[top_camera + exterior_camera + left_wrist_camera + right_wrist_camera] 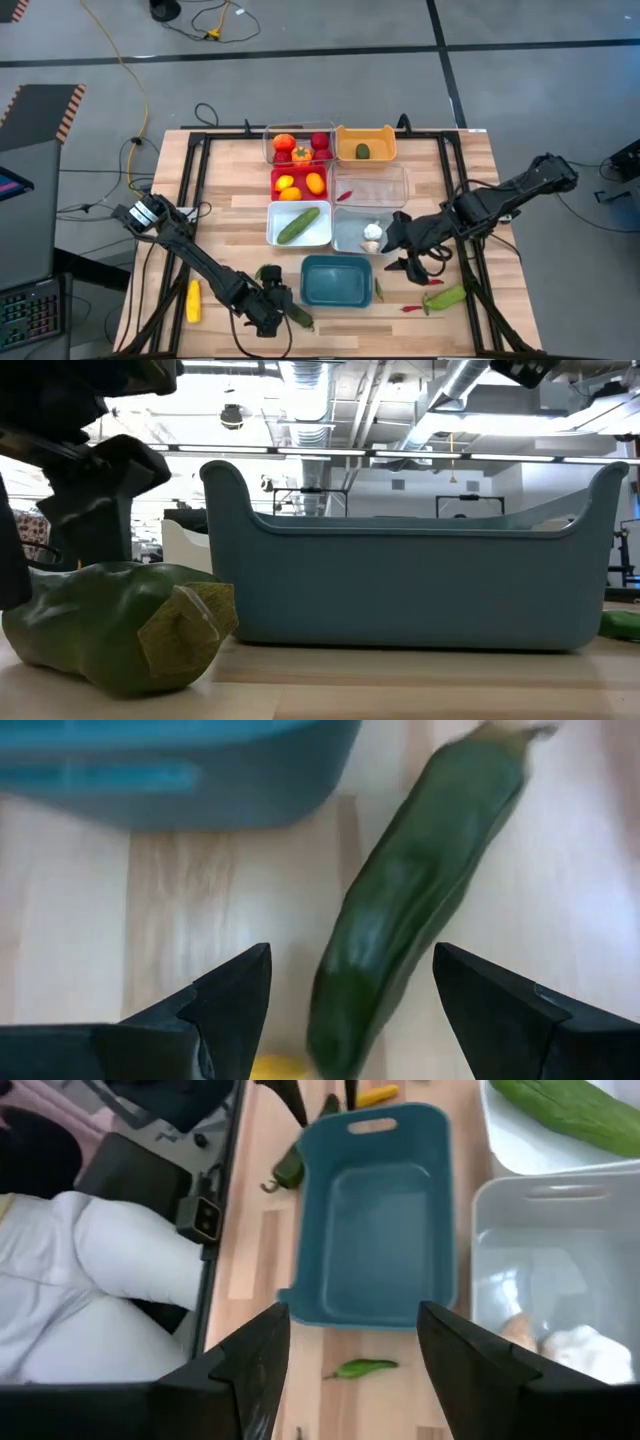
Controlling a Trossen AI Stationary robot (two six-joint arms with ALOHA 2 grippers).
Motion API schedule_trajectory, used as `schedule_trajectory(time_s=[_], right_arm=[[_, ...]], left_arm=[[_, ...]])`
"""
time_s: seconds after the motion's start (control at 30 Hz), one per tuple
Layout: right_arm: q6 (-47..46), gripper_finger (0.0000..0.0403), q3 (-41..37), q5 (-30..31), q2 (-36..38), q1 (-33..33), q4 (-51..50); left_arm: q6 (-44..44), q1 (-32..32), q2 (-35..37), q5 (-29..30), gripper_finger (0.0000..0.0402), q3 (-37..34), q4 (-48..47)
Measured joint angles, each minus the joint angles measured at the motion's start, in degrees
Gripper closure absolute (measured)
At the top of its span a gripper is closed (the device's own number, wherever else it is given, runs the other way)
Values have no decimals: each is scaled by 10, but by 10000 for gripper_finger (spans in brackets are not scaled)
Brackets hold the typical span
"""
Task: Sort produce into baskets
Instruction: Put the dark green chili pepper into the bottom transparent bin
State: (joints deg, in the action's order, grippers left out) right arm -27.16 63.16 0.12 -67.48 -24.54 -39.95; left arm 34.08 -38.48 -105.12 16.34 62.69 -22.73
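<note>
From above, the left tool (268, 310) sits low near the front edge of the bench, right at a dark green cucumber (296, 312) lying just left of the teal basket (336, 281). The right tool (400, 247) hangs by the pale basket (366, 231) with the garlic (373, 233), nothing in it as far as I can tell. A yellow corn (193, 300) lies near the front left corner, and a green pepper (446, 297) and a red chili (412, 308) are loose towards the front right.

Low view: the cucumber (118, 623) is flat on the bench, close beside the teal basket's wall (415, 585).

Left wrist: fingers (225, 995) are spread wide with the cucumber (400, 910) between them but slanted and off to one side, not gripped. If it closes like this, I'd guess it pinches one end and the thing swivels or squirts out, maybe into the teal basket.

Right wrist: fingers (255, 1350) are apart and empty over the teal basket (375, 1210), small green chili (362, 1368) below. Both arms meet around this basket, so a bump looks possible.
</note>
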Motion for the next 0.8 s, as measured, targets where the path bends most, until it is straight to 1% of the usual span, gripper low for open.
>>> schedule_trajectory(time_s=[0.07,0.2,0.43,0.57,0.8], right_arm=[[0,155,0,0,0,-5,6],[0,155,0,0,0,-12,13],[1,155,0,0,0,-14,32],[2,155,0,0,0,-14,32],[2,155,0,0,0,-14,32]], left_arm=[[-12,0,0,-5,136,-11,36],[-30,0,0,-12,136,-30,73],[-30,2,0,-14,142,-34,79],[-30,2,0,-14,173,-34,78],[-29,3,0,-15,254,-34,78]])
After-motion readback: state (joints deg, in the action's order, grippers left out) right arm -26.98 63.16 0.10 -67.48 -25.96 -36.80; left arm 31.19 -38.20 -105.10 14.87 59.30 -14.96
